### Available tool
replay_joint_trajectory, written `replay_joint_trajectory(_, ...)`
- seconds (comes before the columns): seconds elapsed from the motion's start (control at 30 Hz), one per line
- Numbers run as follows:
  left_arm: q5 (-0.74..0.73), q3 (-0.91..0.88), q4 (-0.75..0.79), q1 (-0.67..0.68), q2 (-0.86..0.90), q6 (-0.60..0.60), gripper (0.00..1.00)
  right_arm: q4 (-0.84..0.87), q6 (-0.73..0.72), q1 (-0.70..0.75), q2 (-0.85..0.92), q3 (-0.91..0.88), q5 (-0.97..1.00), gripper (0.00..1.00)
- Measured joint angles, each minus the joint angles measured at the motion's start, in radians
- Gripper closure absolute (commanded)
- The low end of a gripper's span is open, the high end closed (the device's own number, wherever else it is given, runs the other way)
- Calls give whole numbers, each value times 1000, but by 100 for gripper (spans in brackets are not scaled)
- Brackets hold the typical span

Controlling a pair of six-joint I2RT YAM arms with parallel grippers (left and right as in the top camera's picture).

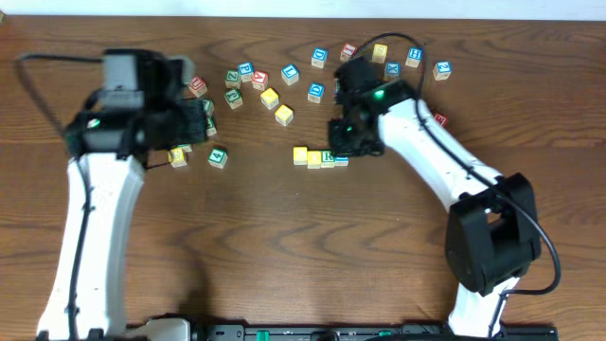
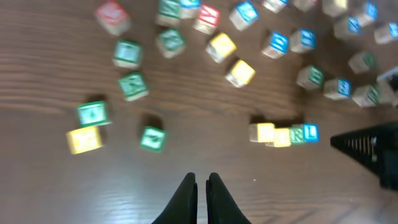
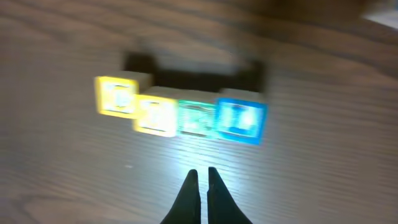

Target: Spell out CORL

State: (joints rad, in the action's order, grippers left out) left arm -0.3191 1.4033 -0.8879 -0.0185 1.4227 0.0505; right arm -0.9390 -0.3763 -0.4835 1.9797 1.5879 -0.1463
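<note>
Ahead of the right claw (image 3: 200, 172) — clenched, empty — four blocks (image 3: 196, 118) abut: yellow, yellow, green, blue.

Dark wood table (image 1: 284, 246): four-block row (image 1: 319, 157) (yellow, yellow, green, blue) is laid touching near centre; loose letter blocks (image 1: 276, 98) are scattered across the far half

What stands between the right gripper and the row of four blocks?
Nothing visible. In the right wrist view, only bare table lies between the right gripper and the row of four blocks.
</note>
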Motion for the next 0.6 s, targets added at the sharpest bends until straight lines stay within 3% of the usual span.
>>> replay_joint_trajectory(0.6,86,0,-55,-70,31,0,92,192,-61,-167,0,-134,37,99)
